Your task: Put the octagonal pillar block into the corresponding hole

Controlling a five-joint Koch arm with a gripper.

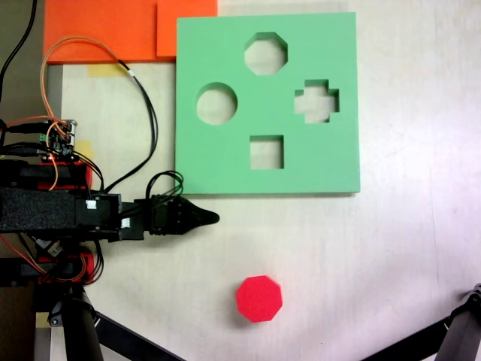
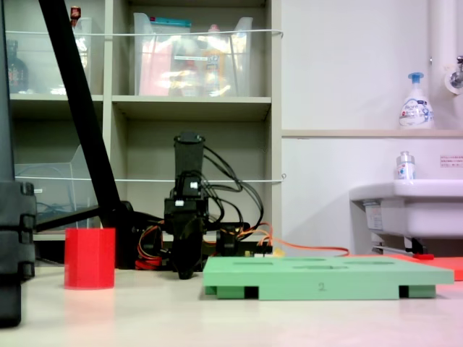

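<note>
The octagonal pillar block (image 1: pixel 259 298) is bright red and stands upright on the white table, near the first exterior view's bottom edge; in the second exterior view the block (image 2: pixel 90 258) is at the left. The green board (image 1: pixel 225 45) lies flat above it, and its eight-sided hole (image 1: pixel 266 53) is at the board's top middle, empty. My gripper (image 1: pixel 207 218) points right, just below the board's lower left corner and apart from the block. Its jaws are shut with nothing between them. In the second exterior view the gripper (image 2: pixel 185 269) hangs low over the table beside the board (image 2: pixel 325 278).
The board also has a round hole (image 1: pixel 216 104), a cross hole (image 1: pixel 316 101) and a square hole (image 1: pixel 266 152). Orange foam sheets (image 1: pixel 113 30) lie at the top left. Cables (image 1: pixel 143 113) loop by the arm base. Black stand legs (image 1: pixel 83 331) cross the bottom corners.
</note>
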